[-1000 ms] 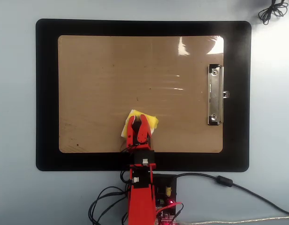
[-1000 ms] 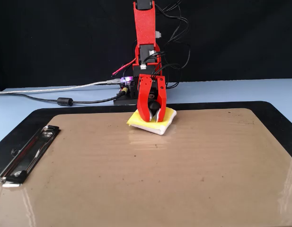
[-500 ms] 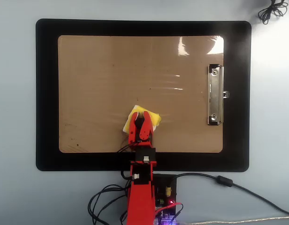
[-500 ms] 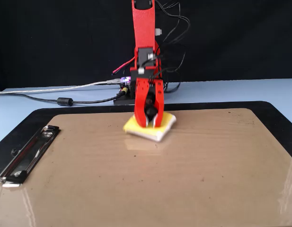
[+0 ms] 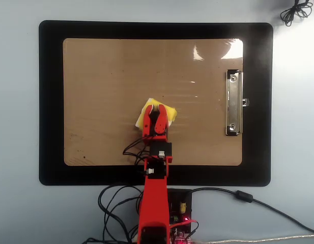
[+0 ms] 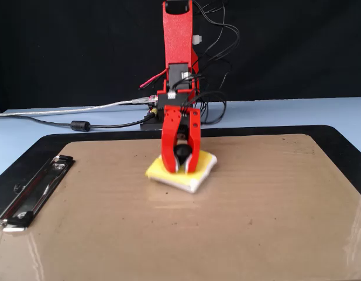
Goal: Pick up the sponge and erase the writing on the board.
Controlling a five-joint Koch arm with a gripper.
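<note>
The red plastic pincer [image 6: 180, 170] is clamped on the black round knob of the small square yellow sponge with a white base [image 6: 199, 171] — the pad lies flat on the glossy tan-brown rectangular clipboard board [image 5: 106, 91], toward six o'clock of its centre in the overhead view. The silver clip [image 5: 233, 102] sits at three o'clock — the black mat [image 5: 50, 101] lies beneath.

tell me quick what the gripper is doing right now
Gripper: closed, its fingers clamped on the black knob of the sponge, which rests on the board.
</note>
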